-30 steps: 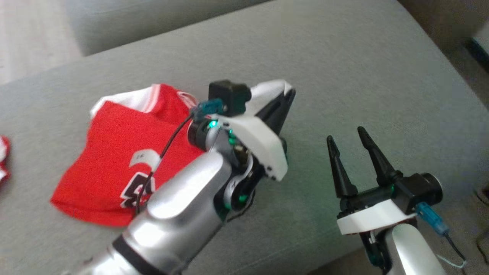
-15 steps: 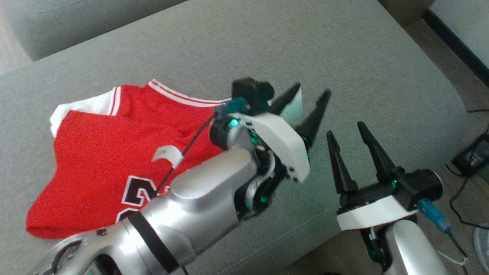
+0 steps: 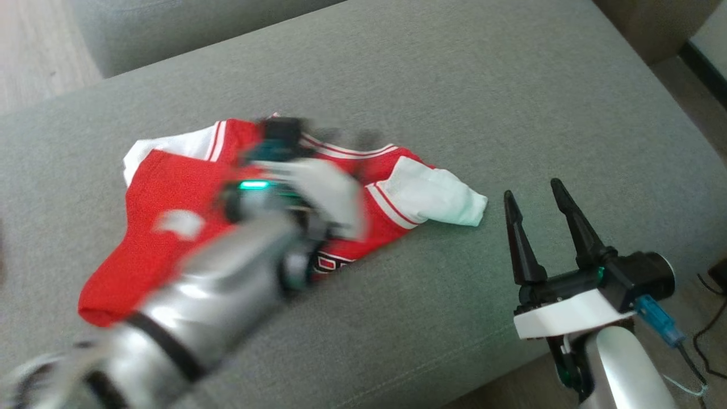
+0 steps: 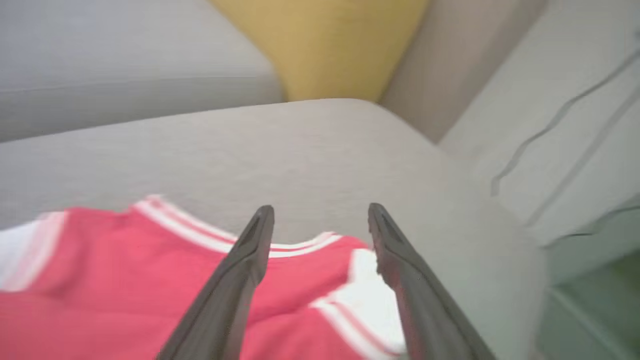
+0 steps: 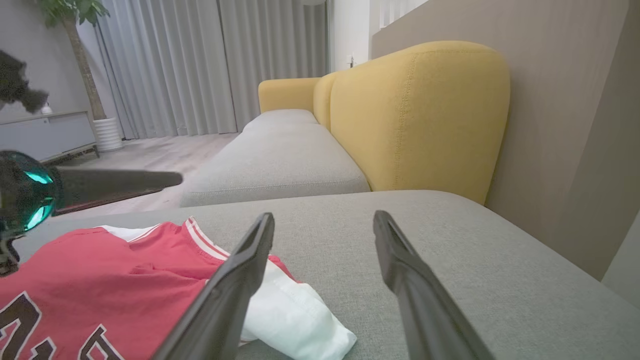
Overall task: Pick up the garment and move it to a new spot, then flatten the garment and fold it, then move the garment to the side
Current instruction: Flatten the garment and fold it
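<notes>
The red garment (image 3: 170,187) lies rumpled on the grey sofa seat (image 3: 454,85), one white sleeve (image 3: 437,199) out to the right. The left gripper (image 4: 320,210) hovers above its collar, jaws wide apart and empty. Right of the sleeve, the right gripper (image 3: 531,190) also stands open, holding nothing.

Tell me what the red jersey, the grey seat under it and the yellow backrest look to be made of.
Red jersey: thin, matte knit, likely synthetic sportswear; it drapes and creases, with printed numerals.
Grey seat: matte woven upholstery; a fine weave and a stitched seam show.
Yellow backrest: padded matte textile, with stitched seams; fibre unclear.
</notes>
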`<state>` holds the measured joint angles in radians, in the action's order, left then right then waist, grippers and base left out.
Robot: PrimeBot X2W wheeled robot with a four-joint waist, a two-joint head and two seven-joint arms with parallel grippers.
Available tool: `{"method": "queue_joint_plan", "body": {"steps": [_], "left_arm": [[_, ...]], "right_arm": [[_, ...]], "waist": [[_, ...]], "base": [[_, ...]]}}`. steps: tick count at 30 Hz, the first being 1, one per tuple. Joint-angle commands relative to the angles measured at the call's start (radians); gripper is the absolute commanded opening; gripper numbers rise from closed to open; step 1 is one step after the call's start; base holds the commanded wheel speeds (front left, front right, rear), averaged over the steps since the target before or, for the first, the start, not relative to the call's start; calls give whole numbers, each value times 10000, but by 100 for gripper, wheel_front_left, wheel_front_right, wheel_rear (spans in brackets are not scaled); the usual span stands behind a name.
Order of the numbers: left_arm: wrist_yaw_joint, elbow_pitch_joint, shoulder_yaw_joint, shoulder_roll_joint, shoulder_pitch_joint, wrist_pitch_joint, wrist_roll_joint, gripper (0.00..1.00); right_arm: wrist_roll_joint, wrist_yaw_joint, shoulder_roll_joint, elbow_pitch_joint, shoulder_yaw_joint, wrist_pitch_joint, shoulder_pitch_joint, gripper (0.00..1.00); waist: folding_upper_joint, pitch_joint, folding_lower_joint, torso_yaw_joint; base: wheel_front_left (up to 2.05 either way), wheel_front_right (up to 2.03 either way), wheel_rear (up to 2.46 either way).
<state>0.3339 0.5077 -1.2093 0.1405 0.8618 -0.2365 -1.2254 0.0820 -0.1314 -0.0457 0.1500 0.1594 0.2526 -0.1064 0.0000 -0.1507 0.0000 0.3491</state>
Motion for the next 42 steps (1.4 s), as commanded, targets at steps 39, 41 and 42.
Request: {"method": "queue_joint_plan", "body": {"steps": [39, 41, 42], "left_arm": [[-1213, 5157, 288, 2018, 2222, 2077, 162, 100], [-1199, 5254, 253, 2032, 2216, 2018, 210, 100], [-1184, 5296, 256, 2039, 2218, 1977, 218, 100]], "right_arm": [[-421, 7, -45, -503, 83, 92, -80, 100], [-424, 7, -45, -496, 71, 92, -63, 100], [-429, 7, -45, -494, 59, 92, -55, 100]], "waist": [[0, -1365, 0, -897], [0, -1347, 0, -921], [0, -1334, 0, -935]], "base": [[0, 0, 0], [0, 0, 0], [0, 0, 0]]}}
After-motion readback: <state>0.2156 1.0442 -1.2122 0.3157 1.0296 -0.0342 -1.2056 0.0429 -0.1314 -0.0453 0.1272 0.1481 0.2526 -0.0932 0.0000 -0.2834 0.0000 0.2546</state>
